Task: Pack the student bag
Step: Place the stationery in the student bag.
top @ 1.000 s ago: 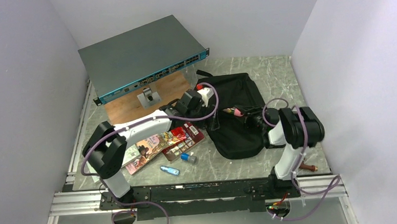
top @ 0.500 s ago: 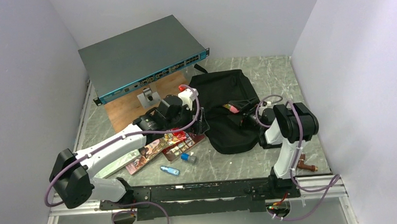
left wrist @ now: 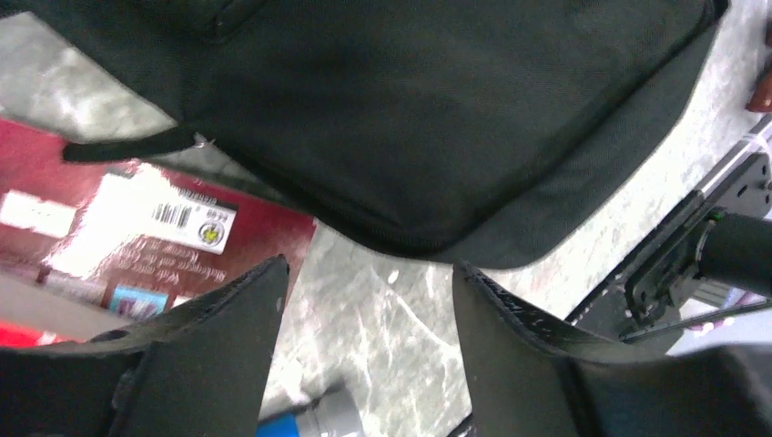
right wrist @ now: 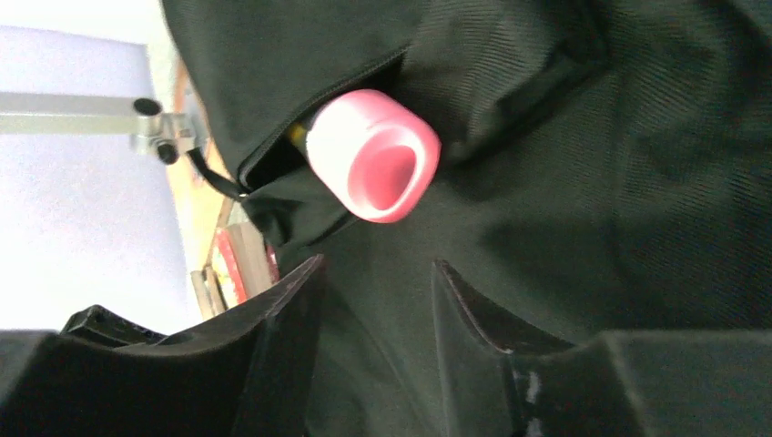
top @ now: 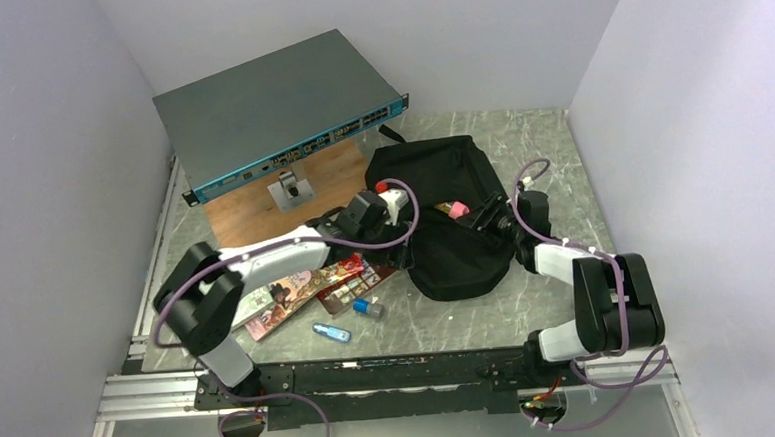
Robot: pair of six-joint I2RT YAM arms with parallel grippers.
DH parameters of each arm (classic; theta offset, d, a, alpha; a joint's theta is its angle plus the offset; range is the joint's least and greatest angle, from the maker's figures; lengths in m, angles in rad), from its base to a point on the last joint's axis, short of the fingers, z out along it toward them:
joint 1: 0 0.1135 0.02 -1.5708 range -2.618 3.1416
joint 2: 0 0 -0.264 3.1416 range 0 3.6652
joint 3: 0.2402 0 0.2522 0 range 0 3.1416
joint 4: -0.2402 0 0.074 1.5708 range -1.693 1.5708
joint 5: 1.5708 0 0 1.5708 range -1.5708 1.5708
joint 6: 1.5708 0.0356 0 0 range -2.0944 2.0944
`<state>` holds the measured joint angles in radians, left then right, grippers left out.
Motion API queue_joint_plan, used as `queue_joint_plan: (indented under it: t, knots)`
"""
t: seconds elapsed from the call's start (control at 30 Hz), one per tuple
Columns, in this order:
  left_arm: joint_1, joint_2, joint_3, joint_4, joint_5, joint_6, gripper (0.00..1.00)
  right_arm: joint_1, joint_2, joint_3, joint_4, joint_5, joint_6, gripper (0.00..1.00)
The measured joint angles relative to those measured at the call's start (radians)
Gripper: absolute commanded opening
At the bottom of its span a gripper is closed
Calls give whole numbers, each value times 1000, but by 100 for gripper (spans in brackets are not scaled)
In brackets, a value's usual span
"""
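I see the black soft fabric backpack (top: 441, 171) lying flat on the grey marbled table (top: 545, 140), right of centre and near the flat grey network switch box (top: 277, 104) at the back left. A pink-capped cylindrical object (right wrist: 373, 155) pokes out of the bag's zipper slit. My right hand (right wrist: 378, 264) hovers just short of that cap, its fingers apart with nothing between them. My left hand (left wrist: 369, 273) is at the bag's near left edge, also spread and empty, over bare marble, beside a red packet with a barcode label (left wrist: 182, 218).
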<state>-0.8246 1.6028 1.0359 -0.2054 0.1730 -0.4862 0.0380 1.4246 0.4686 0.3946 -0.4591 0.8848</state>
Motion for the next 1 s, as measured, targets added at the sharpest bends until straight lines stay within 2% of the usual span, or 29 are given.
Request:
queue_joint_plan:
  t: [0.07, 0.2, 0.47, 0.63, 0.77, 0.93, 1.0]
  knots:
    - [-1, 68, 29, 5, 19, -8, 60, 0, -14, 9, -56, 35, -55, 33]
    - [-8, 168, 63, 60, 55, -31, 59, 0, 26, 28, -92, 61, -119, 22]
    - [-43, 288, 92, 129, 88, -82, 56, 35, 110, 86, -36, 95, -125, 14]
    - [-50, 293, 91, 147, 86, -100, 56, 92, 196, 175, 58, 141, -84, 16]
    - [-50, 289, 60, 200, 89, -125, 55, 116, 259, 220, 130, 145, -42, 27]
    - [-51, 288, 61, 198, 86, -124, 56, 92, 269, 221, 98, 135, -52, 28]
    - [-53, 286, 61, 195, 81, -124, 56, 76, 239, 219, 43, 137, -85, 32]
